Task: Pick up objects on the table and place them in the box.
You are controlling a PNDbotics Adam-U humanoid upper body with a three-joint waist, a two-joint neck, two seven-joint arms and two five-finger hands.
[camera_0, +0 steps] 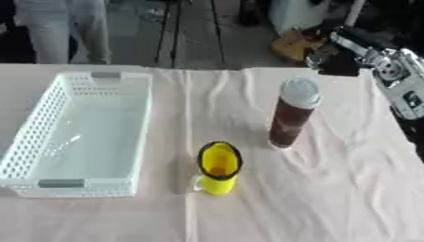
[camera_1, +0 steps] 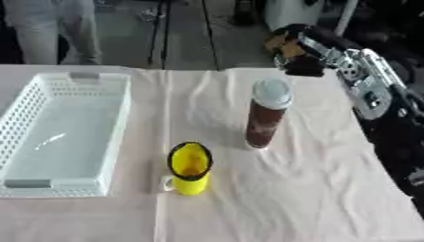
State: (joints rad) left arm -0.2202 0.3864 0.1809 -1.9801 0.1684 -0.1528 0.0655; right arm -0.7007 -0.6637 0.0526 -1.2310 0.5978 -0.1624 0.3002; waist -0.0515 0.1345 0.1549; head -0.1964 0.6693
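A pale cloth (camera_0: 331, 198) covers the table, creased in long folds down its middle and rumpled near the right edge; the white perforated box (camera_0: 49, 111) lies at the left, long side running away from the camera, its bottom bare, grey grips at its near and far rims; its near rim sits close to the table's front, its left wall close to the left border of the left eye view; a yellow cup (camera_0: 218, 166) with a dark rim stands upright just right of the box's near right corner, apart from it, a small white handle at its lower left; a tall dark bottle (camera_0: 291, 116) with a pale lid stands upright farther back and to the right, well apart from the cup; open cloth lies between box and bottle, in front of the cup, and to the bottle's right out to the table's right edge; the right arm (camera_1: 364, 78) comes in from the upper right, beyond the table's far right corner, and its hand (camera_1: 300, 52) hangs dark above the far edge, higher than the bottle and clear of it, holding nothing; whether its fingers are curled or straight I cannot tell; the left hand shows in neither view.
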